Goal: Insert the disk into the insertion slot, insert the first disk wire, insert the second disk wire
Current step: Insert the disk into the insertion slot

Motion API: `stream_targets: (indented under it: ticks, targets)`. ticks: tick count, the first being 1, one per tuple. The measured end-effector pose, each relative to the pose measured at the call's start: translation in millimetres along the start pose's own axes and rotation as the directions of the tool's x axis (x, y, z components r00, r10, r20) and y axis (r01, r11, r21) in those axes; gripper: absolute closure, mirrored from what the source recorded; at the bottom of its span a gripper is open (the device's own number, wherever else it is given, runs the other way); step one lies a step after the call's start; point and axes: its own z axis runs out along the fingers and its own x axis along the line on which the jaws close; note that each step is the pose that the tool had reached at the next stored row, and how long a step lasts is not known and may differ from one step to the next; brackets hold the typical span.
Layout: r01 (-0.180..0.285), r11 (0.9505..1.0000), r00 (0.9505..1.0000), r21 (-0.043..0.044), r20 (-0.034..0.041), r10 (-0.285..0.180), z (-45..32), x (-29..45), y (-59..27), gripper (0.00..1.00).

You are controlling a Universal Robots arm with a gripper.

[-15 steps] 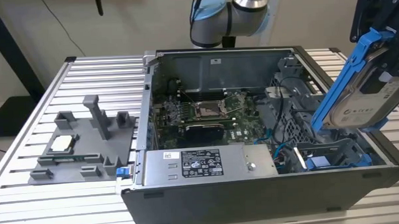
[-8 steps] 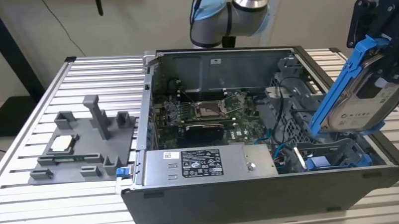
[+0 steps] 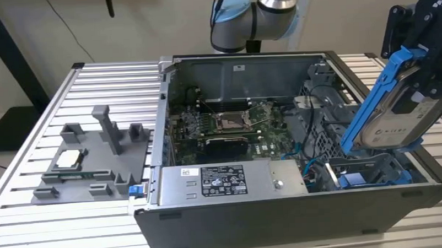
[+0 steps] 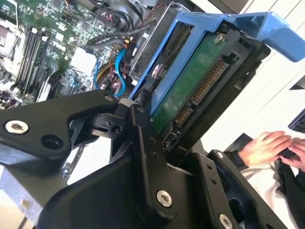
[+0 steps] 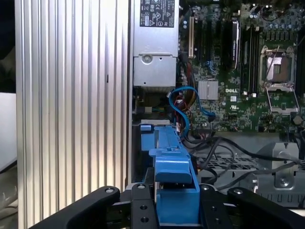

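Observation:
In the exterior view my gripper (image 3: 412,78) is shut on the disk (image 3: 397,120), a silver drive with a white label in a bright blue carrier. The disk hangs steeply tilted above the case's front corner at the exterior view's right. Its lower end sits just over the insertion slot (image 3: 373,165), a dark metal cage with a blue part inside. The second wrist view shows the disk's green circuit board and connectors (image 4: 193,83) between black fingers (image 4: 143,143). The carrier's blue edge (image 5: 174,191) shows in the first wrist view. A blue disk wire (image 5: 183,102) loops loose beside the cage.
The open computer case (image 3: 283,221) lies on a slatted metal table (image 3: 102,84). Inside are the motherboard (image 3: 228,123) and a grey labelled power-supply box (image 3: 231,181). A grey fixture block (image 3: 90,161) stands at the exterior view's left. A person's hands (image 4: 271,145) rest outside the case.

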Motion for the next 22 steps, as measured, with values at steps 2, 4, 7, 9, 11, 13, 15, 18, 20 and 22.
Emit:
stream_targets:
  ticks: [2, 4, 7, 9, 11, 13, 15, 18, 20, 22]
  targets:
    - [0.000, 1.0000, 1.0000, 0.0000, 0.0008, 0.000, 3.6, 0.0, -0.1, 0.67]
    - [0.000, 1.0000, 1.0000, 0.0000, 0.0017, 0.000, 7.0, 0.0, -0.3, 0.67]
    - [0.000, 1.0000, 1.0000, 0.0000, 0.0033, 0.000, 11.6, 0.0, -1.1, 0.67]
    - [0.000, 1.0000, 1.0000, 0.0001, 0.0052, 0.000, 14.4, 0.0, -1.5, 0.67]
    - [0.000, 1.0000, 1.0000, 0.0001, 0.0071, 0.000, 17.1, 0.0, -2.0, 0.67]
    - [0.000, 1.0000, 1.0000, 0.0000, 0.0084, 0.000, 20.0, 0.0, -2.5, 0.67]
    - [0.000, 1.0000, 1.0000, 0.0000, 0.0097, 0.000, 22.9, 0.0, -2.9, 0.67]
    - [0.000, 1.0000, 0.9999, 0.0000, 0.0122, 0.000, 27.5, 0.0, -3.5, 0.67]
    - [0.001, 1.0000, 0.9999, 0.0001, 0.0138, -0.001, 30.5, 0.0, -3.9, 0.67]
    - [0.001, 1.0000, 0.9999, 0.0001, 0.0157, -0.001, 33.5, 0.0, -4.2, 0.67]
